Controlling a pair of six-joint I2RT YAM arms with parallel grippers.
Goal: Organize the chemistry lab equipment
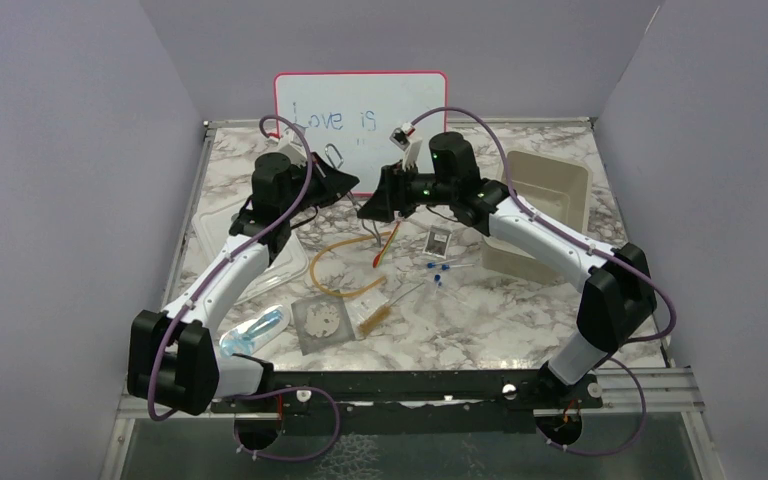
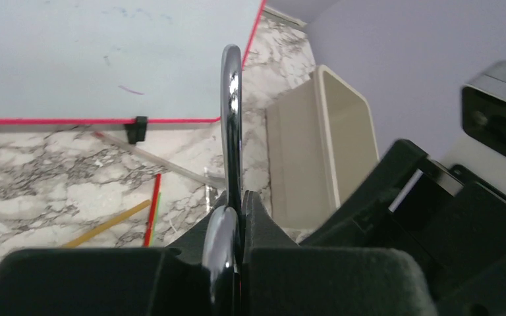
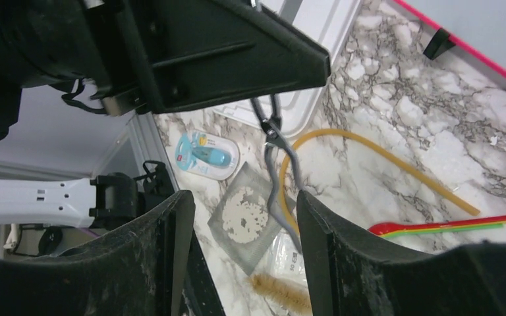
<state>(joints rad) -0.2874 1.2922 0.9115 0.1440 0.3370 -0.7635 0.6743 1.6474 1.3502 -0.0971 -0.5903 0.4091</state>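
Left side: the left arm reaches forward over the clear lid (image 1: 198,238), wrist raised before the whiteboard (image 1: 360,95). The left gripper (image 2: 240,209) is clamped tight on a chrome tong-like tool (image 2: 232,92), held off the table (image 1: 520,320). One looped end projects past the fingers and the other hangs beneath, which I judge to be a carrying grip that keeps it above the clutter. Centre: the blue packet (image 1: 255,330), gauze mat (image 1: 320,322), bristle brush (image 1: 380,318), amber tubing (image 1: 345,272), red and green spoons and blue-capped pieces (image 1: 438,270) lie loose and unsorted. Right side: the right arm bends inward, wrist tipped toward the tool. The right gripper (image 3: 242,197) has its jaws wide apart and grips nothing, with the tool's hanging end just beyond the gap, apparently a hand-over position. The beige bin (image 1: 545,190), the likely destination, stands beside the right forearm.
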